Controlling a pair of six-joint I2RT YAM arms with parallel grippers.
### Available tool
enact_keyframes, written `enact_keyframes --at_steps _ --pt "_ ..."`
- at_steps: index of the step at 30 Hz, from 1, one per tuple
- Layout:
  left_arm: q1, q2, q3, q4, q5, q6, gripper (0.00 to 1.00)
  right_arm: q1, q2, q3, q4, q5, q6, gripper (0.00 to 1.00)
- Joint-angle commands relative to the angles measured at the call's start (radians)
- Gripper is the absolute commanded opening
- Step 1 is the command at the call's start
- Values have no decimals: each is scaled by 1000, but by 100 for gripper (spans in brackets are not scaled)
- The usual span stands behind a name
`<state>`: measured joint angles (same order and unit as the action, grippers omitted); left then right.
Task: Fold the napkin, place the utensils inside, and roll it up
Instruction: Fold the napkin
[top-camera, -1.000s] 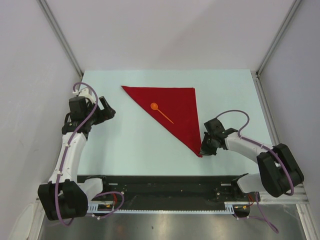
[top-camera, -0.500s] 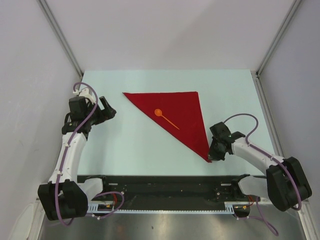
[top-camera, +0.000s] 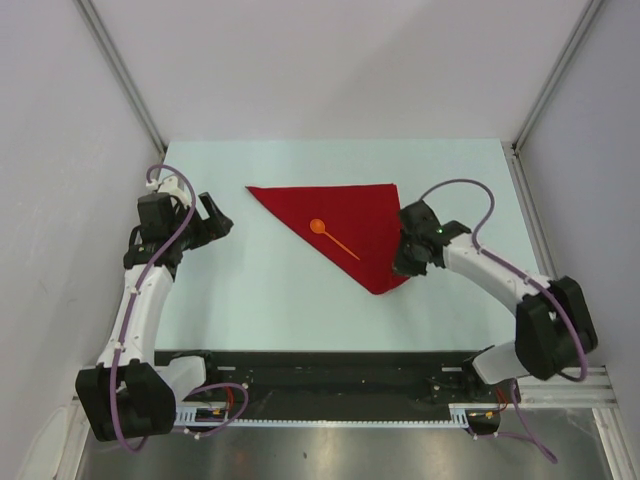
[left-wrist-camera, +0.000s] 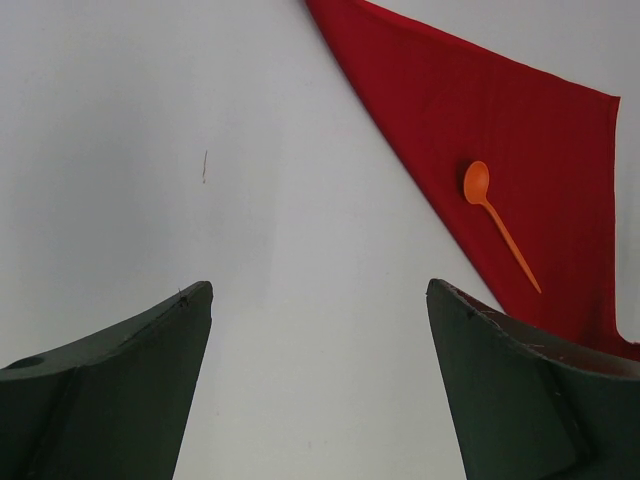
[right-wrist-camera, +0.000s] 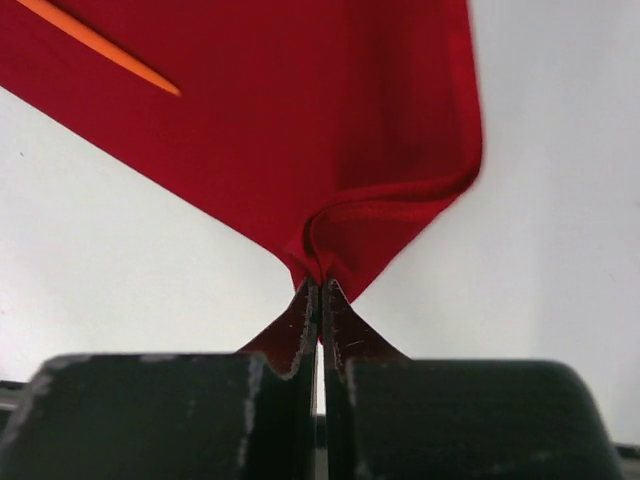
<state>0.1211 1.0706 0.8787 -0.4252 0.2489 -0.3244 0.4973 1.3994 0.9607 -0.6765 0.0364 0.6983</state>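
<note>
Right claw: jaws pressed together on the near corner of the napkin, pinching it just above the cloth's right side.
Left claw: fingers wide apart and gripping nothing, over the bare surface near its left edge.
Napkin: a folded triangle in the middle of the surface. One straight edge runs parallel to the far edge, and the diagonal edge runs from far left to near right.
Spoon: lies on the napkin just inside the diagonal edge, with its long axis along that edge. The bowl points to the far left corner and the handle tip to the near right corner.
Change: half a second ago the napkin ended in a sharp tip closer to the near edge. The right claw has since carried that corner back toward the far edge, leaving a rounded fold. The spoon and left claw have not moved.
</note>
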Motion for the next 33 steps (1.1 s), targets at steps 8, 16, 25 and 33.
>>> enact_keyframes --at_steps 8,16,25,33 --pt "6 -35 -7 45 24 -11 92 76 467 456 224 -52 -125 0" --pt "8 -35 -7 46 20 -10 92 109 699 726 287 -95 -146 0" --pt "8 -37 -7 48 20 -8 92 130 837 882 314 -133 -146 0" --pt "8 -34 -7 48 20 -8 92 139 888 944 285 -154 -160 0"
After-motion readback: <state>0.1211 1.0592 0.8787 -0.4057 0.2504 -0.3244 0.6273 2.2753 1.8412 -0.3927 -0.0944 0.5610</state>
